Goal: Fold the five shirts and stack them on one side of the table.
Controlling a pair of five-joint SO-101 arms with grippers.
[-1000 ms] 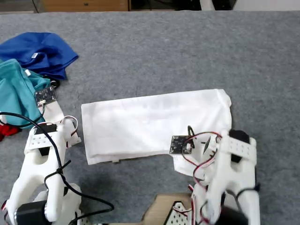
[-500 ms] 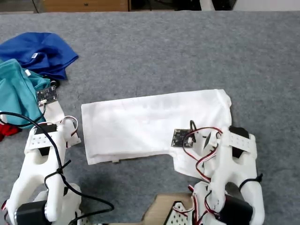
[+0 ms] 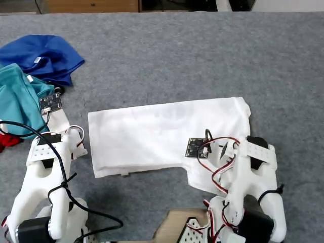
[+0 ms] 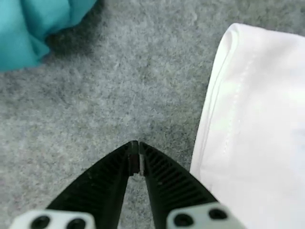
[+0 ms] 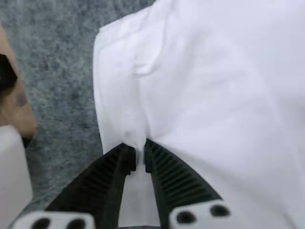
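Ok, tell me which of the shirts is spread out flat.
The white shirt, laid flat in the middle of the table. The blue shirt and the teal shirt lie crumpled together near one corner.

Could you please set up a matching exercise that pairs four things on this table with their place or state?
Things:
1. white shirt
2. blue shirt
3. left gripper
4. right gripper

Places or states:
A. shut over bare table, beside the white shirt's edge
B. spread flat mid-table
C. shut on white cloth
D. crumpled at the far left corner

Pairs: 1-B, 2-D, 3-A, 4-C
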